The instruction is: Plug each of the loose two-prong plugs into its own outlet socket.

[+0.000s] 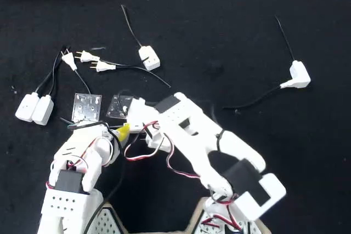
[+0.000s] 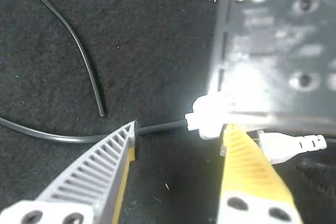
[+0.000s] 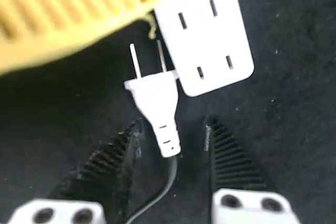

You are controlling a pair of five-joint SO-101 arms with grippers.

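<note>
Right gripper (image 3: pixel 173 129) is held open, jaws straddling the tail of the plug (image 3: pixel 155 95), nothing clamped yet. The plug is laid flat on the table (image 1: pixel 219 26), prongs aimed at the socket (image 3: pixel 205 30) just beyond, not inserted. Left gripper (image 2: pixel 178 132), jaws also spread, is parked at the socket, likely to brace it against the push. Spare plugs (image 1: pixel 89 56) are seen far left.

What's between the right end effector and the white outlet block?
A two-prong plug, lying between the right end effector's open fingers, prongs toward the outlet block; right wrist view shows it.
</note>
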